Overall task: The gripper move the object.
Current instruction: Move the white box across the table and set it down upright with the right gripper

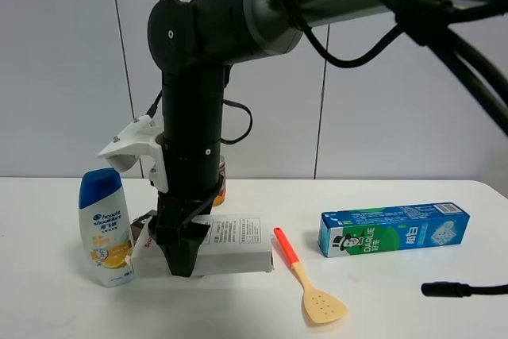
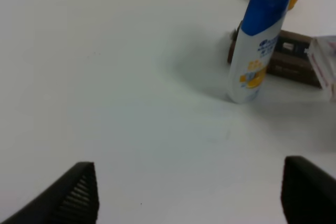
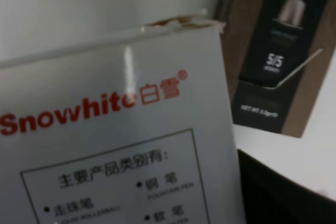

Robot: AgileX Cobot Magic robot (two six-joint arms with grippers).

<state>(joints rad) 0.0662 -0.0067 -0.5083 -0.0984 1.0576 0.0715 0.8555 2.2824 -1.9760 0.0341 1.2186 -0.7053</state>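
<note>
The flat white box (image 1: 234, 236) with a red logo is held up above the table (image 1: 397, 307) by my right gripper, between a shampoo bottle and a spatula. It fills the right wrist view (image 3: 121, 129). My right gripper (image 1: 181, 263) comes down from a thick dark arm onto the box's left end, its pointed tip at the box's front edge. One dark finger (image 3: 283, 192) shows just beside the box's edge; the other is hidden, but the gripper holds the box. My left gripper (image 2: 189, 192) is open and empty over bare table, left of the shampoo bottle. It is out of the high view.
A white and blue shampoo bottle (image 1: 105, 228) stands left of the box, with a dark brown box (image 1: 144, 220) behind it. An orange jar (image 1: 220, 184) stands behind the arm. An orange spatula (image 1: 309, 279), a green-blue toothpaste box (image 1: 393, 228) and a black cable end (image 1: 448, 289) lie to the right.
</note>
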